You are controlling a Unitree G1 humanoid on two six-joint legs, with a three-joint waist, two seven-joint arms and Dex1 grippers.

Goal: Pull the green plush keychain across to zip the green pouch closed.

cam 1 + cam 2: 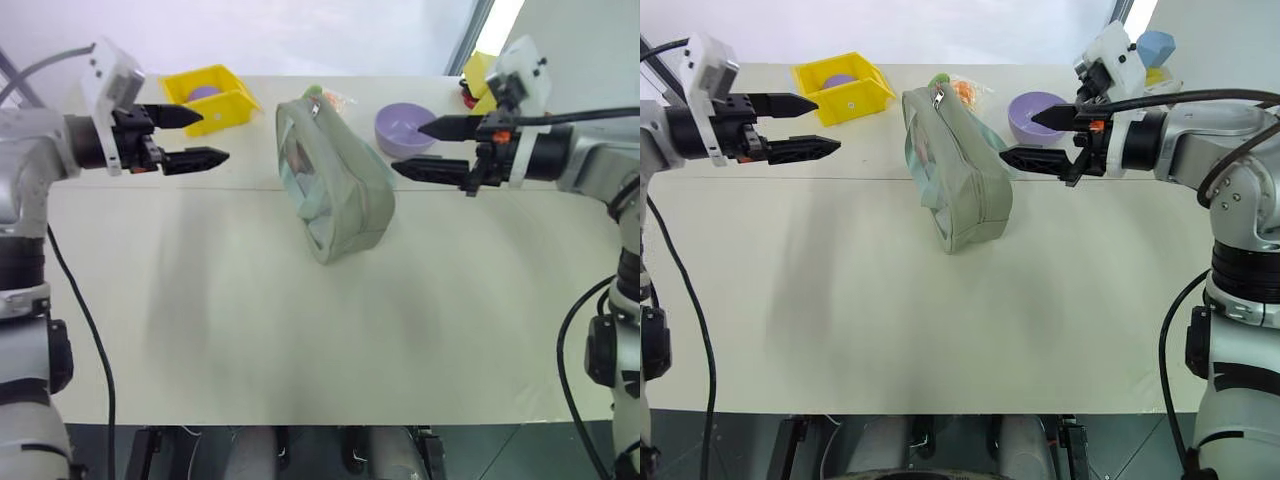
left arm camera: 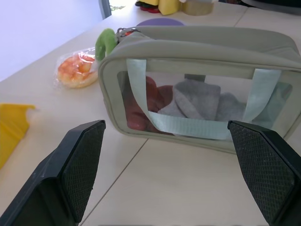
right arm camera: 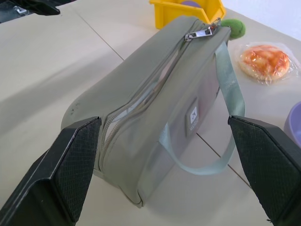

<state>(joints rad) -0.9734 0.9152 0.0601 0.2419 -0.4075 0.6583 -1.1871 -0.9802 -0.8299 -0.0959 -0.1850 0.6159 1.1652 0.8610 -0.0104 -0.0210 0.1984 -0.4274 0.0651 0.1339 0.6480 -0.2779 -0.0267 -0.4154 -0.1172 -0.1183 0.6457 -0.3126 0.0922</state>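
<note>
The green pouch (image 1: 340,190) stands on its edge mid-table, its clear window (image 2: 188,106) showing red and white contents. Its zipper (image 3: 141,96) runs along the top and gapes open, with the metal pull (image 3: 201,32) at the far end. The green plush keychain (image 3: 233,28) hangs off that far end beside the pull. My left gripper (image 1: 215,136) hovers open to the pouch's left, above the table. My right gripper (image 1: 407,148) hovers open to its right. Both point inward at the pouch, well apart from it, with nothing between their fingers.
A yellow bin (image 1: 215,95) sits at the back left and a purple bowl (image 1: 405,125) at the back right, just behind my right gripper. An orange item in clear wrap (image 3: 265,61) lies behind the pouch near the keychain. Small toys (image 1: 1155,50) sit at the far right corner.
</note>
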